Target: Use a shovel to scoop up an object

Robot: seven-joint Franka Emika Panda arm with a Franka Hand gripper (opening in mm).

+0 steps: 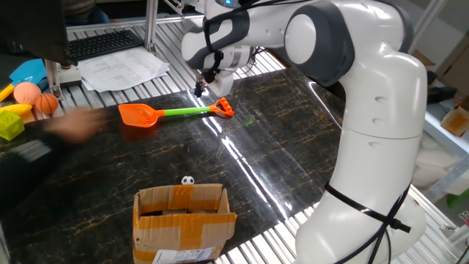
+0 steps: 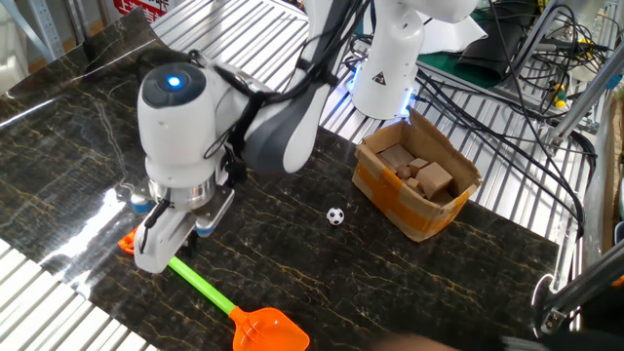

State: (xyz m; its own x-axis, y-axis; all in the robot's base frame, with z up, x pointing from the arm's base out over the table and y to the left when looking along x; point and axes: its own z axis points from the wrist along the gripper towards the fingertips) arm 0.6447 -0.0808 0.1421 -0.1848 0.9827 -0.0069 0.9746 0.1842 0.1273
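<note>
Your gripper hangs just above the shovel's D-end; can't tell if fingers are apart. Shovel lies flat, far side of table. Ball sits near, beside box.

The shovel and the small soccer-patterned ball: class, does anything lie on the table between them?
Nothing visible does. The shovel lies flat, the ball sits apart near the cardboard box, and only bare table shows between them.
</note>
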